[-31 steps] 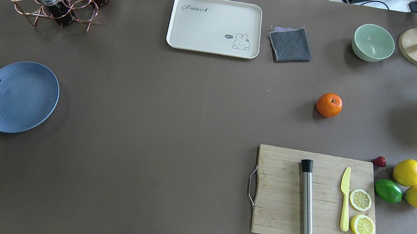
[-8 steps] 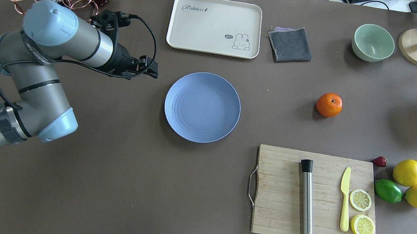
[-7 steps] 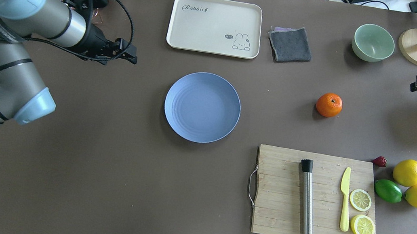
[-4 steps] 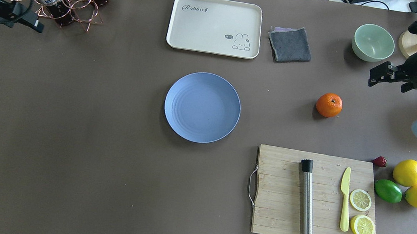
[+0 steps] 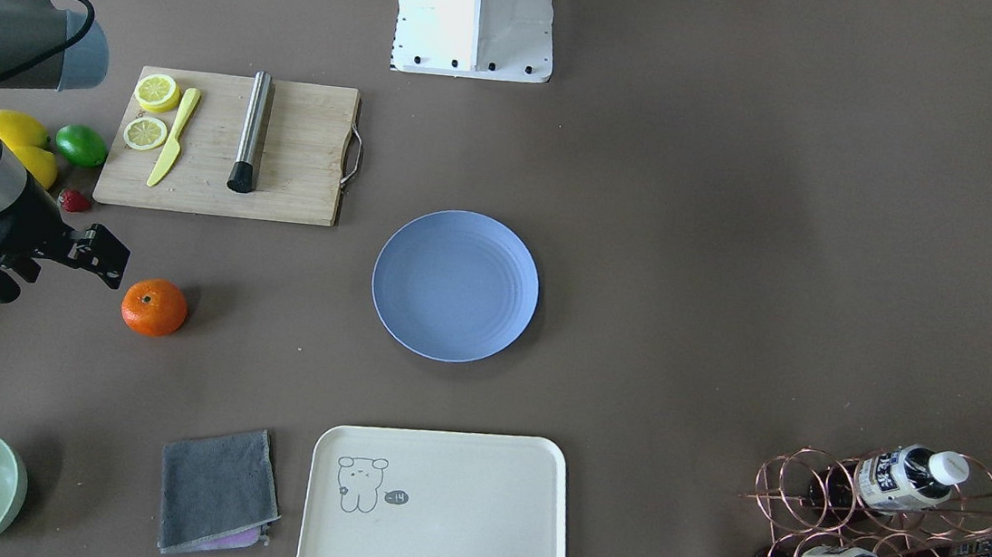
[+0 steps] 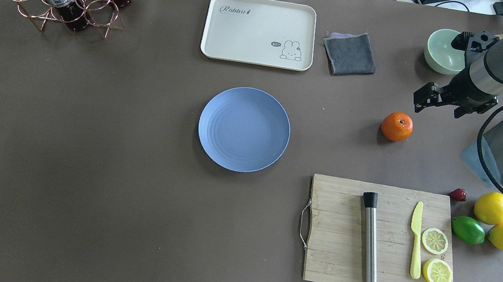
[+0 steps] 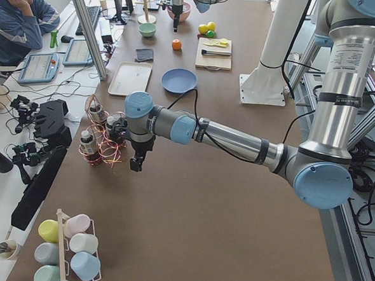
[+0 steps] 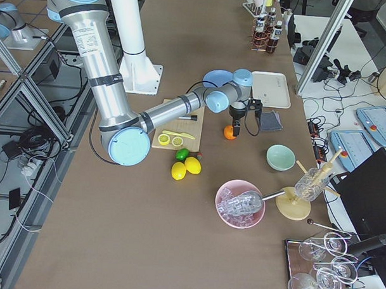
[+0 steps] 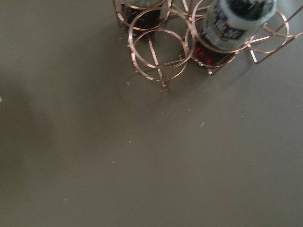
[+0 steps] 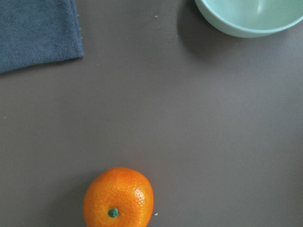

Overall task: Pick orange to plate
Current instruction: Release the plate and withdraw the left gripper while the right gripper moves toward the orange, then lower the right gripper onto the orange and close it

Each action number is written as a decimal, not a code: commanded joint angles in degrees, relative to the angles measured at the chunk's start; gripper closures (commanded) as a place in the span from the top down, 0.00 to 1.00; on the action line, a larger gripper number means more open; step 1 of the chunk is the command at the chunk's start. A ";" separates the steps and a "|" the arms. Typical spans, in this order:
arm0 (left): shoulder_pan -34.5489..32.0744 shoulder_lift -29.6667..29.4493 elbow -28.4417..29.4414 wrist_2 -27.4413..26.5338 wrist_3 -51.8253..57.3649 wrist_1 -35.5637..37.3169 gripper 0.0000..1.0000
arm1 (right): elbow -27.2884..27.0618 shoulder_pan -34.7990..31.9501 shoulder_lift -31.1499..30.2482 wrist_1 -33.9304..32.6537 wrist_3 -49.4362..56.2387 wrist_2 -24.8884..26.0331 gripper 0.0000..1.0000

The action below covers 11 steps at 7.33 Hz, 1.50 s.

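The orange [image 6: 396,126] sits on the bare table right of centre, and also shows low in the right wrist view [image 10: 118,197], with no fingers in that view. My right gripper [image 6: 424,97] hangs open a short way beyond and to the right of the orange, apart from it [image 5: 102,254]. The blue plate [image 6: 244,129] lies with nothing on it mid-table, well left of the orange. My left gripper [image 7: 135,165] shows only in the exterior left view, by the bottle rack [image 7: 98,141]; I cannot tell whether it is open or closed.
A cutting board [image 6: 380,238] with a muddler, a knife and lemon slices lies near the front right, with two lemons [image 6: 492,208], a lime [image 6: 468,230] and a strawberry beside it. A green bowl [image 6: 441,54], a grey cloth [image 6: 350,53] and a cream tray [image 6: 259,31] line the back.
The plate went from the left edge to mid-table. My left arm then drew back left out of the overhead view. My right arm came in from the right toward the orange.
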State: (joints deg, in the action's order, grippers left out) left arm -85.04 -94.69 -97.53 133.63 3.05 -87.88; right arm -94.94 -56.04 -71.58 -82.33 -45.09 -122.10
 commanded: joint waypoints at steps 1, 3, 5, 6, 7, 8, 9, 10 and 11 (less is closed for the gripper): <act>-1.97 2.48 2.26 -1.79 3.11 1.22 1.00 | 2.29 2.59 0.90 0.24 -1.39 2.11 1.00; -2.23 2.58 2.17 -1.96 3.11 1.31 1.00 | 3.53 4.70 3.01 0.33 -3.85 2.30 1.00; -2.24 2.75 2.08 -1.96 3.11 1.31 1.00 | 7.54 5.67 3.20 5.65 -4.04 3.00 1.00; -2.24 2.84 2.08 -1.96 3.11 1.22 1.00 | 11.58 5.85 3.28 10.22 -4.04 3.10 1.00; -2.24 2.84 2.08 -1.96 3.11 1.31 1.00 | 12.40 5.94 3.46 11.31 -4.21 3.10 1.00; -2.24 2.75 2.08 -1.96 3.11 1.31 1.00 | 12.41 6.55 4.24 11.41 -6.39 3.10 0.99; -2.15 2.75 2.17 -1.96 3.11 1.22 1.00 | 12.41 7.51 4.43 11.41 -7.02 3.62 0.99; -2.06 2.67 2.35 -1.96 3.11 1.22 1.00 | 12.32 7.70 4.34 11.41 -7.11 4.06 0.98; -2.06 2.67 2.26 -1.96 3.02 1.22 1.00 | 11.97 7.79 4.25 11.41 -7.20 5.72 0.88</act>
State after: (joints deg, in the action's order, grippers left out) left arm -87.15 -91.99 -95.29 131.66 6.14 -86.65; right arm -82.70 -48.52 -67.29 -70.97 -52.03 -117.88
